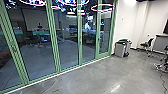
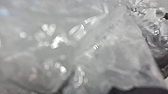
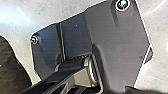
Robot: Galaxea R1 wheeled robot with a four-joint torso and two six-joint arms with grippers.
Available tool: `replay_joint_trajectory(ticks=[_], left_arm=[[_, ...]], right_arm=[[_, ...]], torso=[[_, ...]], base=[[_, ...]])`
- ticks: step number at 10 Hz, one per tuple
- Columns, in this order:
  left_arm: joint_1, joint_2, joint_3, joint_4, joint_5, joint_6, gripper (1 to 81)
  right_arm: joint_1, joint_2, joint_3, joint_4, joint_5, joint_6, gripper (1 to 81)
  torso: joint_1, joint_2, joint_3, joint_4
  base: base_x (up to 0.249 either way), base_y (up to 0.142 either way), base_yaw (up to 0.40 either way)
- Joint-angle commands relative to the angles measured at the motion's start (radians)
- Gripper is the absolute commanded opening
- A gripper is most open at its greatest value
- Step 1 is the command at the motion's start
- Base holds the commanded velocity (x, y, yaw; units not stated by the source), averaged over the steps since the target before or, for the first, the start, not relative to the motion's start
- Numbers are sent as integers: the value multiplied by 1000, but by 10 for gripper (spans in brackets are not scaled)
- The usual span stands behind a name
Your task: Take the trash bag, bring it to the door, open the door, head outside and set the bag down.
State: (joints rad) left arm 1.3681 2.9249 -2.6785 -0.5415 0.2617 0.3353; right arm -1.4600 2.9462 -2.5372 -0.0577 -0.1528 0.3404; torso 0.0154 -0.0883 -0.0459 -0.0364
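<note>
Clear, crinkled plastic of the trash bag [image 2: 107, 50] lies right up against the camera in the left wrist view, with bright glints on its folds. How my left gripper stands cannot be made out behind it. In the head view a green-framed glass door [image 1: 105, 32] stands at the right end of the glass wall, shut, with a small handle on its frame. In the right wrist view grey floor lies around the robot's own dark plate, and whether my right gripper is open or shut cannot be told.
A grey bin [image 1: 121, 49] stands near the white wall, just right of the glass wall. Farther right are a dark office chair [image 1: 146, 45] and a grey desk [image 1: 160, 43]. A cable runs over the floor at the right edge. Behind the glass a person [image 1: 87, 26] shows small.
</note>
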Motion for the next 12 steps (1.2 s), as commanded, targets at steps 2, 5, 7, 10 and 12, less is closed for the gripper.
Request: replay_joint_trajectory(ticks=[2,5,7,10,12], left_arm=[[-76,-12,-1,-2,79,-1,10],[-76,-15,-1,-3,79,-1,10],[-76,-13,-1,-3,79,-1,10],[-76,-15,-1,-3,79,-1,10],[-76,-15,-1,-3,79,-1,10]], right_arm=[[65,-2,6,-8,-54,-1,811],[65,-2,6,-8,-54,-1,811],[66,-2,6,-8,-54,-1,811],[65,-2,6,-8,-54,-1,811],[66,-2,6,-8,-54,-1,811]], torso=[[0,0,0,0],[0,0,0,0],[0,0,0,0],[0,0,0,0],[0,0,0,0]], base=[[121,-63,0],[135,-65,0],[142,-70,0],[143,-70,0],[144,-70,0]])
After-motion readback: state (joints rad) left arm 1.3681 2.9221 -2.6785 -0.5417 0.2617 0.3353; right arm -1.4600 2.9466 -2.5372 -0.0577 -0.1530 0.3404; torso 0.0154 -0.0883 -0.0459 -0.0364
